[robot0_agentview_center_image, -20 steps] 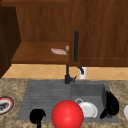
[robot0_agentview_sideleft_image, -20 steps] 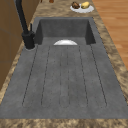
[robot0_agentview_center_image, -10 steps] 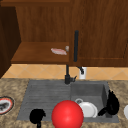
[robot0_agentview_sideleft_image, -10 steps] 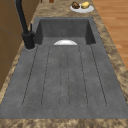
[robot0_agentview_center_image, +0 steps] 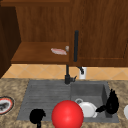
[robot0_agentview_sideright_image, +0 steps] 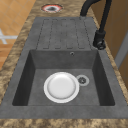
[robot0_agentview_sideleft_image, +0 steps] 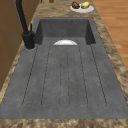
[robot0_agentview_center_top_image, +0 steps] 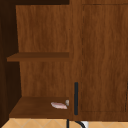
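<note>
Fingers of the right hand (robot0_agentview_center_image: 111, 103) point up, held close together and straight, thumb stuck out toward 9 o'clock; we see nothing in its grasp. It hangs at the right edge of the sink (robot0_agentview_center_image: 87, 87), just at 3 o'clock from the white plate (robot0_agentview_center_image: 87, 109) lying on the basin floor. We note the left hand (robot0_agentview_center_image: 37, 116) low over the front of the draining board (robot0_agentview_center_image: 42, 96); we cannot tell how its fingers are set. A red ball (robot0_agentview_center_image: 67, 114) sits between the hands. At 12 o'clock stands the black tap (robot0_agentview_center_image: 67, 75).
</note>
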Tool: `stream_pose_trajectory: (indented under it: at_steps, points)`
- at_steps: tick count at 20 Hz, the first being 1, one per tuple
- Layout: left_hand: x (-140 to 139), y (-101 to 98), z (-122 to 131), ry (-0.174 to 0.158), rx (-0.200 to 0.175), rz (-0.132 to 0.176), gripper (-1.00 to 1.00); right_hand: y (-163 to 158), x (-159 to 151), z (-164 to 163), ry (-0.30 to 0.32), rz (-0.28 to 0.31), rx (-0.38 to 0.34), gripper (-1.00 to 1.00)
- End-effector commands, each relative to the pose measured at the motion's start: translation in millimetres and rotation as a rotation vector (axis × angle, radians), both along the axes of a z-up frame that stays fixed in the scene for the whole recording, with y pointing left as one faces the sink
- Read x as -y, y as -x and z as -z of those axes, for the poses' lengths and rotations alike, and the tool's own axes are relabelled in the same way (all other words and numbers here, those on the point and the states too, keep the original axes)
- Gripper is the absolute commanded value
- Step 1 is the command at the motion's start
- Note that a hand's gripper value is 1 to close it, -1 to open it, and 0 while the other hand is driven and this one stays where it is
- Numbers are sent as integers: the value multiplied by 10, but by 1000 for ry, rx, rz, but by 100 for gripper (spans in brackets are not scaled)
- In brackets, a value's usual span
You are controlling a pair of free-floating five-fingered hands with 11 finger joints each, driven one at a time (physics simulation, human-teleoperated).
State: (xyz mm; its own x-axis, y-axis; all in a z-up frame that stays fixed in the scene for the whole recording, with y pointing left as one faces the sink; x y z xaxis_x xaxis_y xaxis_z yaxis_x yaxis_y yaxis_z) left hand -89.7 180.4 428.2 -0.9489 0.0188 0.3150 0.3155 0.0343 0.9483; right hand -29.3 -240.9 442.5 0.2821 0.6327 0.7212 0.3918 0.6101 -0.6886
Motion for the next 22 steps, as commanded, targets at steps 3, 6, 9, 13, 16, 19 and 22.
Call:
stream_pose_trajectory:
  at_steps: [3, 6, 9, 13, 16, 19, 22]
  points:
    - [0, 0, 0, 0, 0, 0, 0, 6, -85, 16, -32, 11, 13, -100]
    - [0, 0, 0, 0, 0, 0, 0, -55, -260, 16, -7, 7, 9, -100]
    - [0, 0, 0, 0, 0, 0, 0, -107, -471, -126, -7, 51, 44, -100]
    - [0, 0, 0, 0, 0, 0, 0, -94, -634, -244, -59, 72, 51, -100]
    - [0, 0, 0, 0, 0, 0, 0, -98, -773, -325, -74, 84, 58, -100]
    - [0, 0, 0, 0, 0, 0, 0, -103, -904, -409, -91, 99, 72, -100]
    - [0, 0, 0, 0, 0, 0, 0, -109, -1023, -483, -109, 116, 88, -100]
